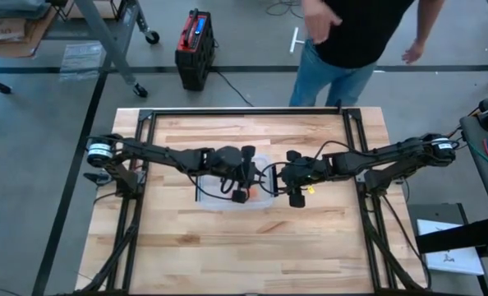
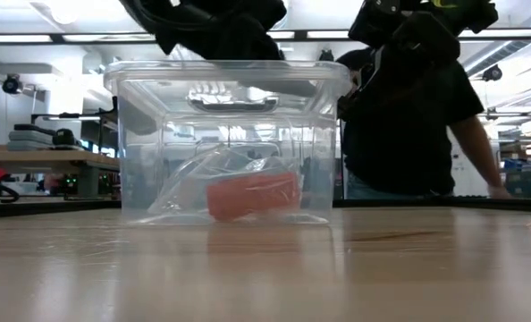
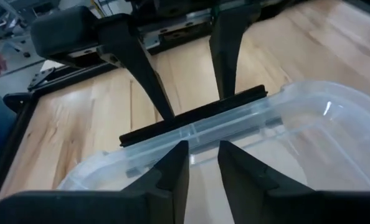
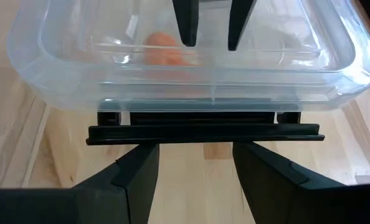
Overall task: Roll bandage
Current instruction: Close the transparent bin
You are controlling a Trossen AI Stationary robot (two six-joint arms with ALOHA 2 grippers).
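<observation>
A clear plastic box [image 2: 140,134] with its lid on stands mid-table. Inside, the orange bandage [image 2: 252,195] lies as a roll on the box floor, in crumpled clear wrap; it also shows through the lid [image 4: 163,48]. My right gripper [image 4: 200,180] is open at the black latch [image 4: 203,132] on the box's right end. My left gripper [image 3: 203,165] hovers over the lid [image 3: 322,137], its fingers a narrow gap apart with nothing between them. My right gripper meets the black latch bar [image 3: 191,118] on the box's right end with both fingertips [image 3: 163,106], spread along the bar and slanting down from the table's right. Nothing is pinched. My left gripper: whether its fingertips touch the lid, I cannot tell.
A person [image 1: 351,33] stands at the table's far edge, behind the box [image 2: 408,116]. Bare wood [image 1: 252,247] lies before the box toward the near edge. Black frame rails [image 1: 145,148] run along the table's left, right and far sides.
</observation>
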